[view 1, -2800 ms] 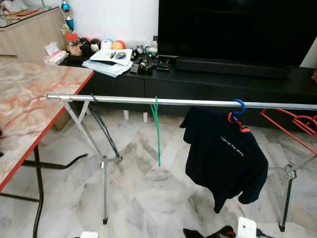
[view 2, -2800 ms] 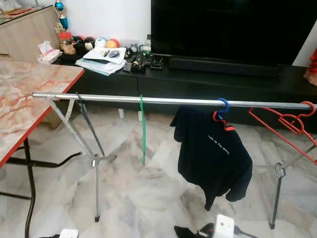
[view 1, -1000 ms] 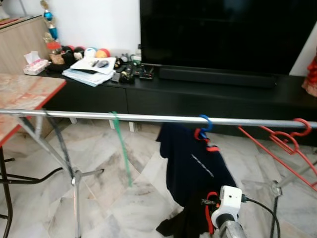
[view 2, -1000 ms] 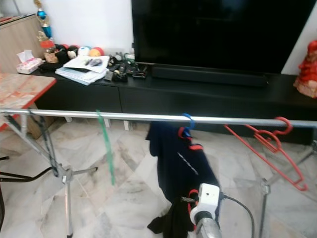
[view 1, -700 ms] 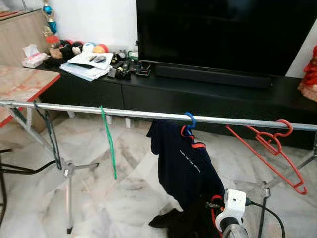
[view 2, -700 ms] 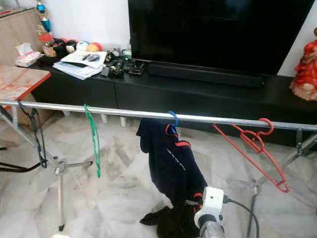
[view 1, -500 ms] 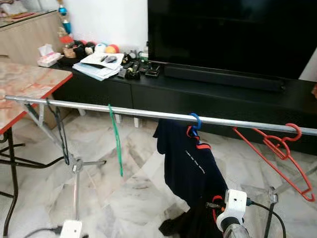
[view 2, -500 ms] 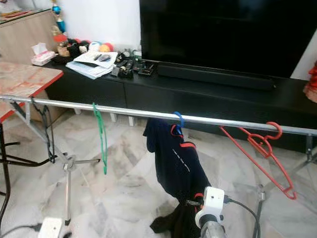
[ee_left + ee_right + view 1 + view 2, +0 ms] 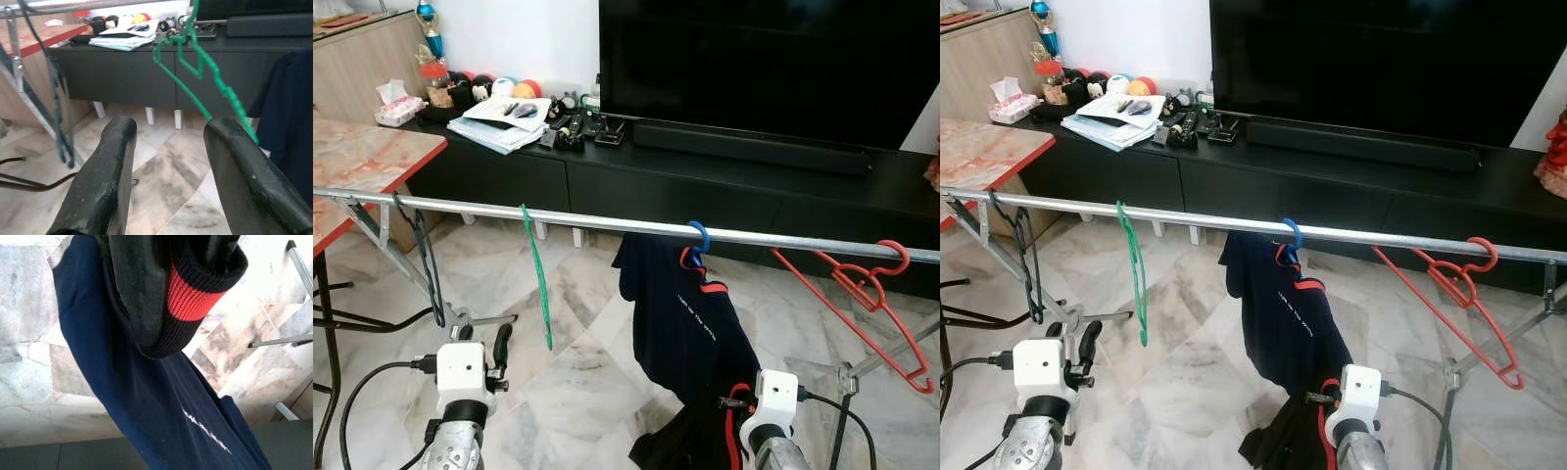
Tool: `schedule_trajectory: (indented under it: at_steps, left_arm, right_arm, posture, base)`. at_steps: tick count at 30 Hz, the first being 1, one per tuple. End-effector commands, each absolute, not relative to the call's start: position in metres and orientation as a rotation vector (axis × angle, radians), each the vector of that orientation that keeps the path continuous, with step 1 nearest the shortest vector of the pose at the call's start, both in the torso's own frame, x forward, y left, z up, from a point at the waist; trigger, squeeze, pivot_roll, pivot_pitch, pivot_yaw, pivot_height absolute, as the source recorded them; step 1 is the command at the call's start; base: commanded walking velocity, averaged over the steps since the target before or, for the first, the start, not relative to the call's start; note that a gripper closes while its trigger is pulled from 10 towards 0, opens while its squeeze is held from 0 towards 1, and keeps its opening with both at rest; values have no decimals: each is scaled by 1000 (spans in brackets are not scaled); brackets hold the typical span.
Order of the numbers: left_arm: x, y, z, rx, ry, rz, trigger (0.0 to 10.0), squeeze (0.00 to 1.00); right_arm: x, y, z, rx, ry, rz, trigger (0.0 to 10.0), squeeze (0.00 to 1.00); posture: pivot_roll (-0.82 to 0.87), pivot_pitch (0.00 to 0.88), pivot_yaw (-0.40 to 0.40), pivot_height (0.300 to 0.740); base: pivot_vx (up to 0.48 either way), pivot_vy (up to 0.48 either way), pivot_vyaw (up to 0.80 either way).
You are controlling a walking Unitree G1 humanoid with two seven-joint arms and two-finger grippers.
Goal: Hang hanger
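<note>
A silver rail carries a green hanger, a blue hook with a navy shirt and a red hanger, above grey-veined white marble floor.

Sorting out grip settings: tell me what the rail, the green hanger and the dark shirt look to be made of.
Rail: metal tube, shiny silver glints. Green hanger: thin, probably plastic or coated wire; matte. Dark shirt: soft navy fabric, drapes in folds, beside another garment's ribbed black-and-red collar at the right gripper.

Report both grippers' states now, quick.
Left gripper: open, holding nothing, near the green hanger.
Right gripper: shut on the black-and-red garment collar, beside the navy T-shirt.
</note>
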State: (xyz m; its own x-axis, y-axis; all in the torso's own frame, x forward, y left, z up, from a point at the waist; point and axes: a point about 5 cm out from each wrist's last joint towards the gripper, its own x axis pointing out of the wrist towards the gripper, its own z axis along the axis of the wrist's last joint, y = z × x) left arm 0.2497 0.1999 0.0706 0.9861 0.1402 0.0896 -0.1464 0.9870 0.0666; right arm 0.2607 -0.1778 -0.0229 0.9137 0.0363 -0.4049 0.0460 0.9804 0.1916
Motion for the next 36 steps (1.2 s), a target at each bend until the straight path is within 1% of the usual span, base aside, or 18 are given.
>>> schedule_trajectory:
  at_steps: [1, 3, 6, 22, 29, 33, 36]
  left_arm:
    - [252, 196, 73, 63, -68, 117, 10000, 0]
    - [257, 192, 73, 76, -53, 71, 10000, 0]
    - [264, 194, 78, 66, -55, 76, 10000, 0]
    - [266, 191, 86, 76, -64, 35, 10000, 0]
    - [263, 193, 104, 117, -158, 58, 10000, 0]
    - [261, 192, 106, 128, -149, 41, 10000, 0]
    - [264, 190, 106, 106, -102, 21, 10000, 0]
  right_arm:
    - [262, -176, -23, 199, 429, 6, 10000, 0]
    - [260, -174, -25, 206, 444, 13, 10000, 0]
    - [256, -173, -29, 201, 463, 10, 10000, 0]
    - [248, -173, -36, 203, 504, 12, 10000, 0]
    - [248, -172, -37, 206, 514, 11, 10000, 0]
    - [247, -173, -37, 206, 519, 10, 10000, 0]
    - [247, -173, -38, 207, 523, 10, 10000, 0]
  posture:
    - [46, 71, -12, 721]
    - [39, 71, -7, 721]
    - [36, 73, -1, 721]
    - [41, 60, 1, 721]
    - [45, 73, -4, 721]
    - [49, 79, -5, 721]
    - [52, 86, -7, 721]
  base:
    - [0, 0, 0]
    - [291, 0, 0]
    - [320, 0, 0]
    - [341, 0, 0]
    - [0, 0, 0]
    - [0, 0, 0]
    - [0, 0, 0]
